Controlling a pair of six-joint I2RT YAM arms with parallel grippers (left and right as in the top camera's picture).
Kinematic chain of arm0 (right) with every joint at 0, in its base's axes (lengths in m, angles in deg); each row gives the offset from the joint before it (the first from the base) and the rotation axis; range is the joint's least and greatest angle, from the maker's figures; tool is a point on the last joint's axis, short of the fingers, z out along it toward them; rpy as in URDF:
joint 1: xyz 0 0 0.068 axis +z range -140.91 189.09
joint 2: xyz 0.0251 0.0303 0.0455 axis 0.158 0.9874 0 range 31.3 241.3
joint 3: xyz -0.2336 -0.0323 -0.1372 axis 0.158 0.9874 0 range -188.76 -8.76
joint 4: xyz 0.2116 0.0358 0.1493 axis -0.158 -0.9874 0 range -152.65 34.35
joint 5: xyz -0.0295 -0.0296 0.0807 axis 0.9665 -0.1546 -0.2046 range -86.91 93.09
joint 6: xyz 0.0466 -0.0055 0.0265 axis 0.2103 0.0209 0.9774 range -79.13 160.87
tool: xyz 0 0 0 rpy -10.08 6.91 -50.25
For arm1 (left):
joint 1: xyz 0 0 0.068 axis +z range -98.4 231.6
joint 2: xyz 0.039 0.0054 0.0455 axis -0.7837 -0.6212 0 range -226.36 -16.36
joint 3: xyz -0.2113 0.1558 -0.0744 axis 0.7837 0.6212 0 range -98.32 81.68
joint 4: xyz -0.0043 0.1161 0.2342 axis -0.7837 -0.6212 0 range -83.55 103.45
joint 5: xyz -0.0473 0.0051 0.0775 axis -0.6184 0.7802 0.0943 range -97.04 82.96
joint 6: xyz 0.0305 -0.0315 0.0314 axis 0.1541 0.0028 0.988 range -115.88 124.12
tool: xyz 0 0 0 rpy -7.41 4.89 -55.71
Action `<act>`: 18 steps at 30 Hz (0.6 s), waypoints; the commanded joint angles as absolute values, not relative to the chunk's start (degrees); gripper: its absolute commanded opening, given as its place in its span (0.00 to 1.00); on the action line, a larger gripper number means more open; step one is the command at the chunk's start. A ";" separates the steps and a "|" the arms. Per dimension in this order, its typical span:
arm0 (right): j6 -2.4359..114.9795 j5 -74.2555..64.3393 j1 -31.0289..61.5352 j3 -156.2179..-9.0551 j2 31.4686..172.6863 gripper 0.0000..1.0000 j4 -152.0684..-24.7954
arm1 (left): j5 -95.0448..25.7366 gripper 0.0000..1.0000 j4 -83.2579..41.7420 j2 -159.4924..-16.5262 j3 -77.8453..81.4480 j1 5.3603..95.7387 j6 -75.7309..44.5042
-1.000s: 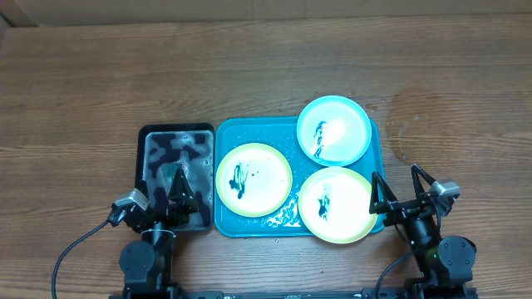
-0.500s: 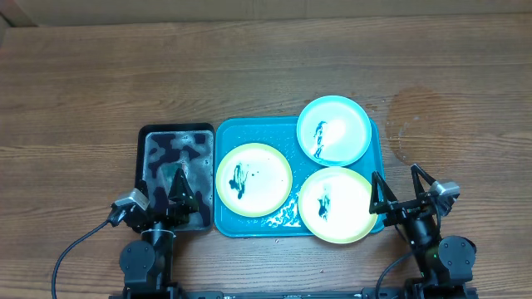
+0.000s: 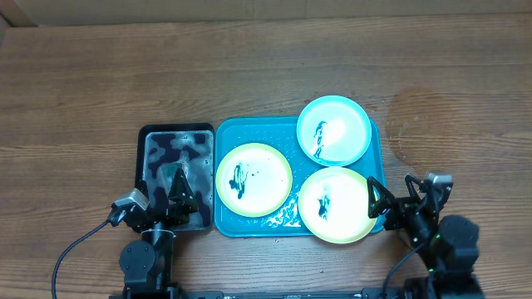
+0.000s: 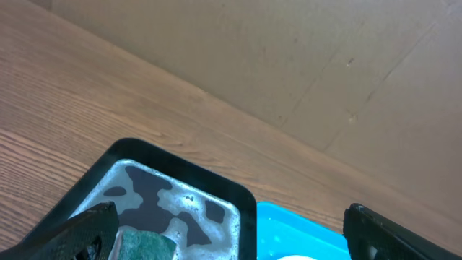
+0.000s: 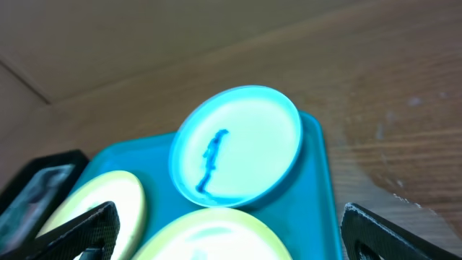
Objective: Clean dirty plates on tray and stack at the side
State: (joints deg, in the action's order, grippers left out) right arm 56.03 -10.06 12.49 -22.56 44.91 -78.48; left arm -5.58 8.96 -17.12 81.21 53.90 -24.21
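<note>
On the turquoise tray [image 3: 258,131] lie three plates. The light blue plate [image 3: 334,130] is at the back right, one yellow-green plate [image 3: 253,179] at the left, the other yellow-green plate [image 3: 336,204] at the front right. All three carry dark green smears. My right gripper [image 3: 391,193] stands open at the tray's front right corner, just beside the near plate and holding nothing. The right wrist view shows the blue plate [image 5: 238,144] ahead of the open right gripper [image 5: 231,235]. My left gripper [image 3: 162,195] is open over the near end of the black tray.
A black tray [image 3: 176,137] of soapy water stands left of the turquoise tray, with a green sponge [image 3: 172,176] in it. The left wrist view shows that sponge [image 4: 144,244] by my left finger. Bare wooden table lies behind and to the right.
The right arm has shifted slightly and its gripper has turned a little toward the tray. The left arm and the plates have not moved.
</note>
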 commanded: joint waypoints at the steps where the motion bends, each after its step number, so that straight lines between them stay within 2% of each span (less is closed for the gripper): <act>1: 55.88 -15.09 12.34 -34.26 51.77 1.00 -82.30 | -6.26 1.00 9.02 -16.72 81.40 54.21 -22.90; 7: 55.81 -23.50 12.36 -52.83 68.47 1.00 -99.13 | -6.26 1.00 9.02 -16.72 81.40 54.21 -22.88; 12: 53.93 -24.23 12.44 -65.23 82.33 1.00 -115.31 | -6.26 1.00 9.02 -16.72 81.40 54.21 -22.90; 18: 52.58 -24.25 12.47 -72.18 95.40 1.00 -128.77 | -6.26 0.99 9.02 -16.72 81.40 54.21 -22.88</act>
